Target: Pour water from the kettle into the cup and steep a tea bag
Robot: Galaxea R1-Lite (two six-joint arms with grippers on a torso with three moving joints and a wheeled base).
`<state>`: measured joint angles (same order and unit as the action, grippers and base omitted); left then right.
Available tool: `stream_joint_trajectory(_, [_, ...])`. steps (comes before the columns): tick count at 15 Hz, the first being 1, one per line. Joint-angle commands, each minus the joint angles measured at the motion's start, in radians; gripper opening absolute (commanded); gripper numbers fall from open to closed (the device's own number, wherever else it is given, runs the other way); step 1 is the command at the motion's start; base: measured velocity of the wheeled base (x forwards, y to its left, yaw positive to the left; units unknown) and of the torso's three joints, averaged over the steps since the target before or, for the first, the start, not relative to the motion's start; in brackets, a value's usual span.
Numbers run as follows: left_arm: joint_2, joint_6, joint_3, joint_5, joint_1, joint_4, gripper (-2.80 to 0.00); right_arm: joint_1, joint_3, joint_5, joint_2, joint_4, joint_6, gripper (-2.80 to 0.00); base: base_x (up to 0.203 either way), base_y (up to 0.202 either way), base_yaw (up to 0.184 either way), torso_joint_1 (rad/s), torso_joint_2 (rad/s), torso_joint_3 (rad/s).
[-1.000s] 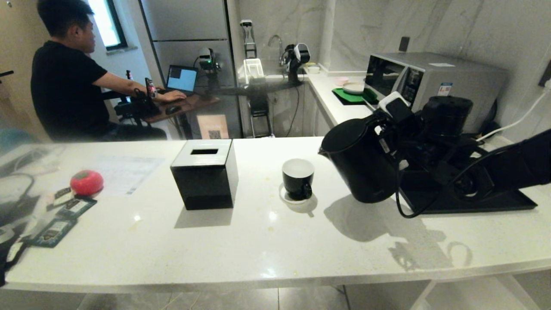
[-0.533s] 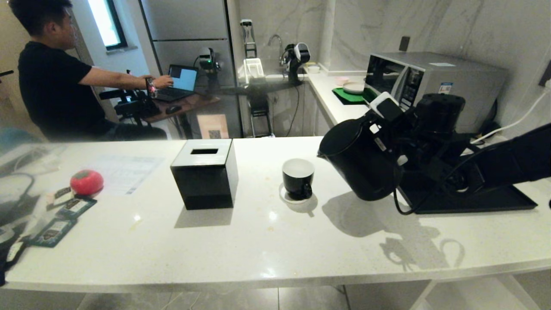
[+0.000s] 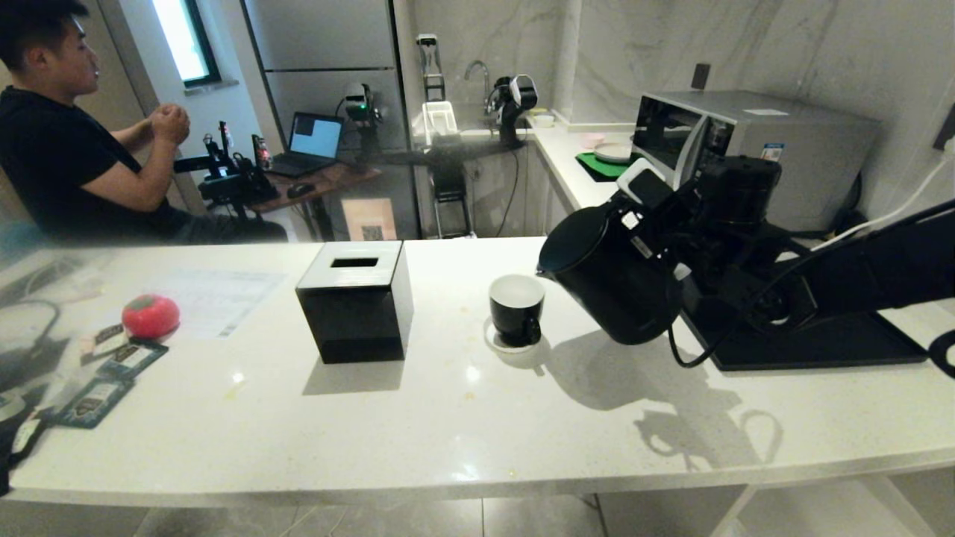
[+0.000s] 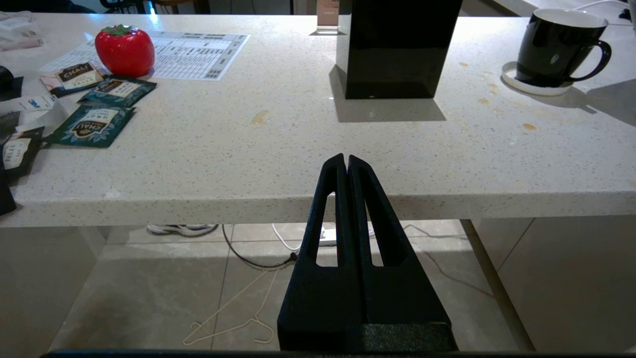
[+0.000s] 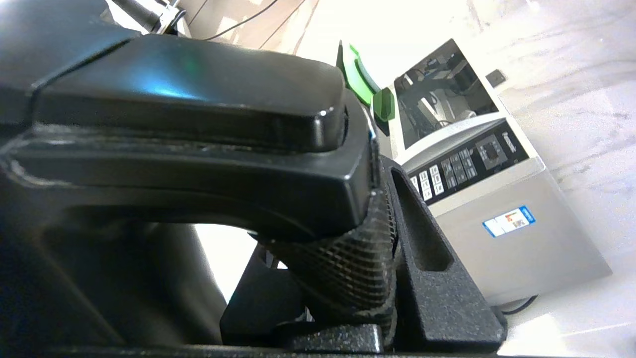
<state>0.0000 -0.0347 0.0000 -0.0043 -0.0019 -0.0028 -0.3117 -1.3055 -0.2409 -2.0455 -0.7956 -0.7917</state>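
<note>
The kettle (image 3: 608,280) is held off the counter (image 3: 448,418) by the right gripper (image 3: 675,224), whose fingers (image 5: 422,258) are clamped on the handle (image 5: 198,164). It is tilted, spout toward the cup (image 3: 516,309), the spout tip just beside and above the cup's rim, not over the white inside. The cup stands on a small white coaster (image 3: 498,343), handle toward the near edge. A tissue box (image 3: 357,306) sits left of the cup with an open strip of counter between them. Right of the kettle a black tray (image 3: 828,347) lies close to the counter's right end, partly covered by the arm. A wide bare band of counter runs along the near edge. Sachets (image 4: 94,124) and a red tomato-shaped object (image 3: 150,315) are grouped at the far left. The left gripper (image 4: 346,164) is seen closed and empty, low before the counter's near edge. No tea bag on a string can be made out. A person (image 3: 67,149) is seated beyond the counter.
</note>
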Motion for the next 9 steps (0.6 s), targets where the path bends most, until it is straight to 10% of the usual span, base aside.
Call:
stream_joint_trajectory(1, [0.000, -0.001, 0.000, 0.000, 0.000, 0.000, -2.80, -0.006, -0.011, -0.002, -0.005, -0.004, -0.009, -2.80, 0.000, 0.000, 0.000, 0.000, 0.00, 0.000])
stream_joint_trajectory(9, [0.000, -0.001, 0.000, 0.000, 0.000, 0.000, -2.80, -0.015, -0.054, -0.018, -0.027, -0.008, -0.101, -2.80, 0.000, 0.000, 0.000, 0.000, 0.00, 0.000])
